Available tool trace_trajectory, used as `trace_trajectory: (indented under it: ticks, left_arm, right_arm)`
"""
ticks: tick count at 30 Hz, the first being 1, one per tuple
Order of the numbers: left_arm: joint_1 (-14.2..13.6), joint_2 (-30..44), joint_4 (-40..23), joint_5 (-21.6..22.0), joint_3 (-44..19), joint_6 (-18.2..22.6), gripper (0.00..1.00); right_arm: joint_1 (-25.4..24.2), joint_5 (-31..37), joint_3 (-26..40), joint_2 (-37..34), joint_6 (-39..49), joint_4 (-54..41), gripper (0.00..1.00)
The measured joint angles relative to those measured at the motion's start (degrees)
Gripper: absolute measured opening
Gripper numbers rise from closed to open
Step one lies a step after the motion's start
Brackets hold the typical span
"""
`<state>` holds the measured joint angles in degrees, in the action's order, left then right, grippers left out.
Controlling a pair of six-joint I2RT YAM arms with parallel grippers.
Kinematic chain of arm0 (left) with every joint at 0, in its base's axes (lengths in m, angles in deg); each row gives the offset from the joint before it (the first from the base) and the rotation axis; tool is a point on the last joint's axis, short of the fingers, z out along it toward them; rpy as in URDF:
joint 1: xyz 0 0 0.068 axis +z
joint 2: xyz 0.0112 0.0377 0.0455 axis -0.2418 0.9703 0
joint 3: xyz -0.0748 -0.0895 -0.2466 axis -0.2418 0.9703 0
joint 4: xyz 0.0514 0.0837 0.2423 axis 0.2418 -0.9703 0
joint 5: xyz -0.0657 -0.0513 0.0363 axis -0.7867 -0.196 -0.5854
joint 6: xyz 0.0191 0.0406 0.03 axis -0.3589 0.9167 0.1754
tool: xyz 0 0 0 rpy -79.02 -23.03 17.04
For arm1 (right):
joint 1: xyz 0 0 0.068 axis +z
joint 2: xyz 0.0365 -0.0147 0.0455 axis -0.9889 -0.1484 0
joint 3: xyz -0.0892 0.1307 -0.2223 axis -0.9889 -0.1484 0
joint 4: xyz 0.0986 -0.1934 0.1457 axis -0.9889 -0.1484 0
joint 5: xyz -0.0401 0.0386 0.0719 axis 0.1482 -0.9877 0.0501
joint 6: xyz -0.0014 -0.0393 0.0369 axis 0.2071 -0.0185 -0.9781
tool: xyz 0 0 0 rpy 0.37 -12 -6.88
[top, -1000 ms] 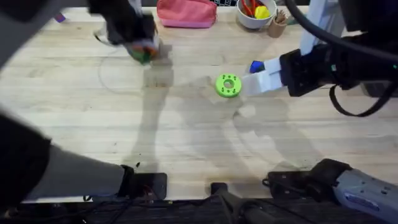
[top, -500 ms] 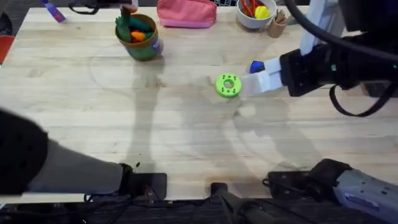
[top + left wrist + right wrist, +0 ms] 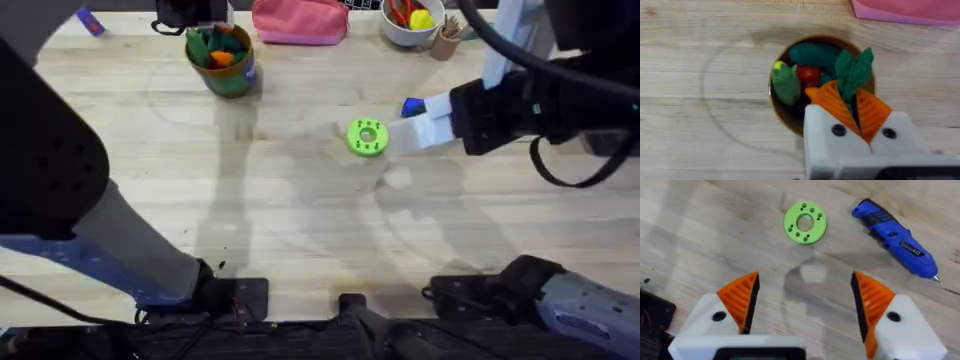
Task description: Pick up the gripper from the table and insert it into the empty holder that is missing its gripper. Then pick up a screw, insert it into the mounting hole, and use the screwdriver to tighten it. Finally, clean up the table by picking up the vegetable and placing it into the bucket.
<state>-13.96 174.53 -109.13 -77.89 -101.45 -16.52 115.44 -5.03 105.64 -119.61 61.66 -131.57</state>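
Your left claw [image 3: 860, 112] pinches one green leafy vegetable [image 3: 854, 70] over one bucket [image 3: 790, 117]; your right claw [image 3: 805, 302] gapes above one green disc [image 3: 805, 222] and one screwdriver [image 3: 895, 237] on the counter [image 3: 715, 235].

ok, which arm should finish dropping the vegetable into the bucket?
Left. The left gripper is shut on the leafy vegetable, above the bucket. The right gripper is open over by the green disc and screwdriver, well away from the bucket.
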Motion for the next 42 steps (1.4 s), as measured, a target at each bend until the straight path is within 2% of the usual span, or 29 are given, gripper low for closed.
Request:
trace_trajectory:
  ticks: [3, 5, 8, 9, 10, 16, 20, 25, 30, 33, 42]
  left_arm:
    - [0.0, 0.7, 0.4, 0.0, 0.0, 0.2, 0.043]
    - [0.0, 0.8, 0.4, 0.0, 0.0, 0.4, 0.327]
    - [0.0, 0.8, 0.3, 0.0, 0.0, 0.4, 0.802]
    - [0.0, 0.8, 0.1, 0.0, 0.0, 0.2, 0.933]
    - [0.0, 0.8, -0.1, 0.0, 0.0, 0.2, 0.973]
    - [0.0, 0.8, -1.2, 0.0, 0.0, 0.4, 0.985]
    - [0.0, -0.3, -5.9, 0.0, 0.0, 0.4, 0.985]
    - [0.0, -7.8, -12.9, 0.2, 0.2, 1.8, 0.985]
    - [-0.2, -20.2, -21.6, -0.5, 1.7, 3.0, 0.986]
    - [-0.2, -29.9, -22.6, -1.4, 7.2, 2.9, 0.986]
    - [-0.2, -58.2, -23.4, -5.0, 29.6, 2.6, 0.985]
  right_arm:
    - [0.0, 0.0, 0.0, 0.0, 0.0, 0.0, 0.993]
    - [0.0, 0.0, 0.0, 0.0, 0.0, 0.0, 0.993]
    - [0.0, 0.0, 0.0, 0.0, 0.0, 0.0, 0.993]
    - [0.0, 0.0, 0.0, 0.0, 0.0, 0.0, 0.993]
    - [0.0, 0.0, 0.0, 0.0, 0.0, 0.0, 0.993]
    - [0.0, 0.0, 0.0, 0.0, 0.0, 0.0, 0.992]
    - [0.0, 0.0, 0.0, 0.0, 0.0, 0.0, 0.993]
    - [0.0, 0.0, 0.0, 0.0, 0.0, -0.1, 0.994]
    - [0.0, 0.0, 0.0, 0.0, 0.0, -0.1, 0.993]
    - [0.0, 0.0, 0.0, 0.0, -0.2, 0.0, 0.994]
    - [0.0, 0.0, 0.0, 0.0, -2.6, -0.1, 0.994]
